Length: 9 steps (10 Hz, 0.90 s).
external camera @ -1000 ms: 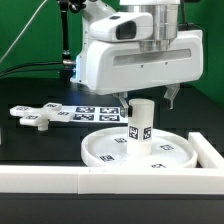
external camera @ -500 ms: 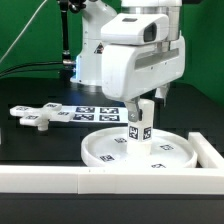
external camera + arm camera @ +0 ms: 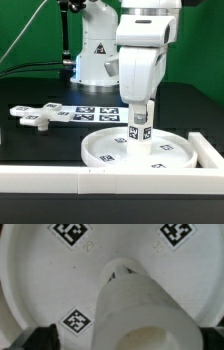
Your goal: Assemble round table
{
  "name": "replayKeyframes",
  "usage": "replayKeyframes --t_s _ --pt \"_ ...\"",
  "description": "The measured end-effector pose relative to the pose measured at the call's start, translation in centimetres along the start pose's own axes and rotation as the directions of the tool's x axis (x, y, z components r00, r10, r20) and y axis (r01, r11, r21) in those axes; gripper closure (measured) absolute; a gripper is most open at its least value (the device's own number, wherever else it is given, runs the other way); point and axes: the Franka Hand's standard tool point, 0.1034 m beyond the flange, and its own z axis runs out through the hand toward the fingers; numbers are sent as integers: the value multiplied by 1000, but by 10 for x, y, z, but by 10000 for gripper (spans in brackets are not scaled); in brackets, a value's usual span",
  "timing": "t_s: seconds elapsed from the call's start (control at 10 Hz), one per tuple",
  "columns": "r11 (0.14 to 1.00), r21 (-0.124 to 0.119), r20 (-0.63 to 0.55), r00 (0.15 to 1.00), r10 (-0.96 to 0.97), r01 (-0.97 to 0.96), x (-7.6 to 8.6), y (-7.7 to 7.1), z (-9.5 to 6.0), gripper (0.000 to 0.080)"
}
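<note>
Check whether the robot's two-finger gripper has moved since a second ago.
Yes. The gripper has swivelled over the large round white rimmed disc, which stayed put, and kept the same height around the short white cylindrical post.

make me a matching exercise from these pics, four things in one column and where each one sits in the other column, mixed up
1 post
2 cross-shaped piece
3 round disc
4 marker board

a lying flat, farthest to the exterior view's left
b upright on the disc, below the gripper
c just behind the white border wall
d lying flat right behind the disc

Pairs: 1-b, 2-a, 3-c, 4-d
</note>
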Motion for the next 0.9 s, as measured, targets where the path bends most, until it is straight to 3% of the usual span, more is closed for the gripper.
replayKeyframes --t_s 0.4,0.6,0.9 --pt "981 -1 14 981 -192 192 -5 1 0 150" --pt "983 -1 14 983 -182 182 -7 2 0 395" --pt "990 -2 14 990 -144 144 -7 2 0 395"
